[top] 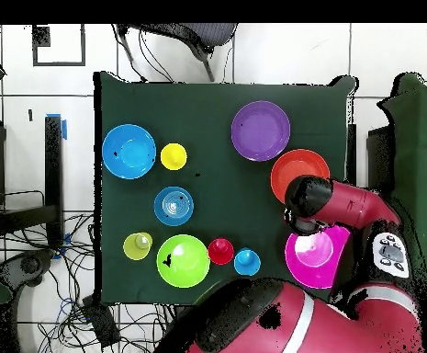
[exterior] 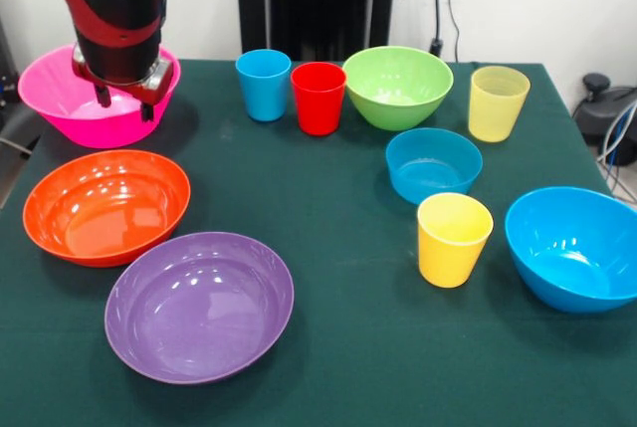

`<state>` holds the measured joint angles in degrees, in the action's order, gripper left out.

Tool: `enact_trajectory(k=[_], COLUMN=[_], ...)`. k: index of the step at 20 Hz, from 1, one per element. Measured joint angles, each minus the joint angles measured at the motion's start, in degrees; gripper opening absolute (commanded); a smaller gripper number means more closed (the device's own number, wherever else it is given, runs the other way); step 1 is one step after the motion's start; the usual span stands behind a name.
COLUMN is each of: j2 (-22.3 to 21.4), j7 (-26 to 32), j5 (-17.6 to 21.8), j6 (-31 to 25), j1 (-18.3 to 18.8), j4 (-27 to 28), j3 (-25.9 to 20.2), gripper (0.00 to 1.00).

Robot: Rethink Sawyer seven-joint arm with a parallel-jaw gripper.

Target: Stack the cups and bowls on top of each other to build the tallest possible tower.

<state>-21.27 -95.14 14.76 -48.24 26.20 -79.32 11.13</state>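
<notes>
Gripper [exterior: 124,97] is hanging just above the pink bowl [exterior: 60,108], at the worktop [exterior: 348,347] corner beside the orange bowl [exterior: 105,206]. Fingers are looking fully apart, holding nothing. Risk: glossy rim slipping or the bowl tipping w/ a one-sided pinch. Nothing stacked yet; all pieces are sitting upright, separate. Arm is hiding the bowl's far rim.
</notes>
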Motion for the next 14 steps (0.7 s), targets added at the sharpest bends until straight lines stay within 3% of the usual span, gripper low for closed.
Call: enact_trajectory(k=[14], j2=[-2.0], j7=[0.0], j5=[-0.2], j6=[-0.6], j1=[2.0], j4=[0.0], j3=[-0.3], gripper=[1.0])
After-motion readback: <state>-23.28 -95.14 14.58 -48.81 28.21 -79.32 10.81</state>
